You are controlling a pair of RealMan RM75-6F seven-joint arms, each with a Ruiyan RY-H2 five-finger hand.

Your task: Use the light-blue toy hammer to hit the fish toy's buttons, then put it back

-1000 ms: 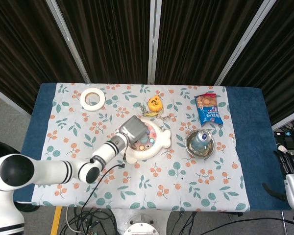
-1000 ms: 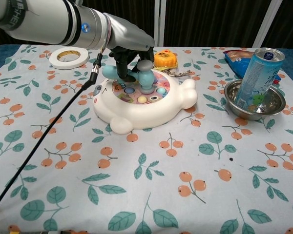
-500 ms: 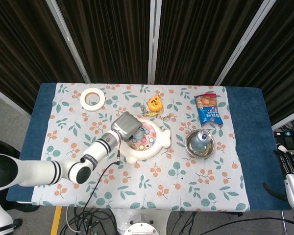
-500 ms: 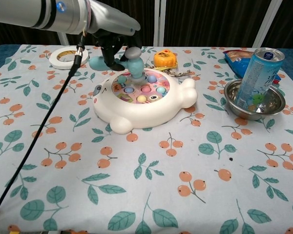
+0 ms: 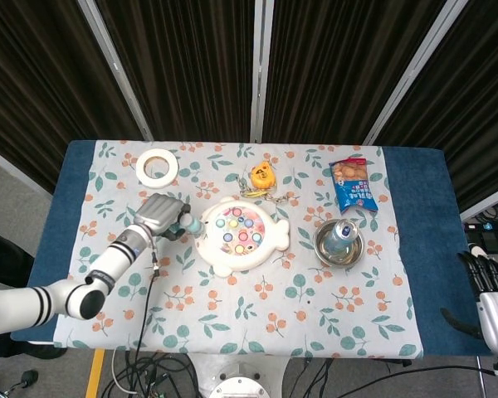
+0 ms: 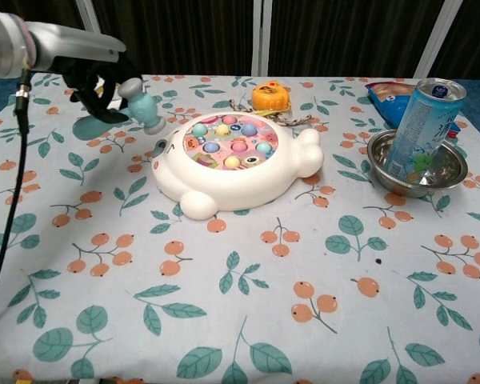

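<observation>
The left hand (image 6: pixel 96 80) grips the light-blue toy hammer (image 6: pixel 136 106) just left of the fish toy (image 6: pixel 232 164), while the right hand (image 5: pixel 485 286) hangs with its fingers apart and empty at the counter's (image 5: pixel 423 249) right edge.

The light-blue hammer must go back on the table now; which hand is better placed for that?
The left hand. It already holds the hammer, beside the fish toy and above the tablecloth. The right hand holds nothing and sits beyond the table's right edge.
</observation>
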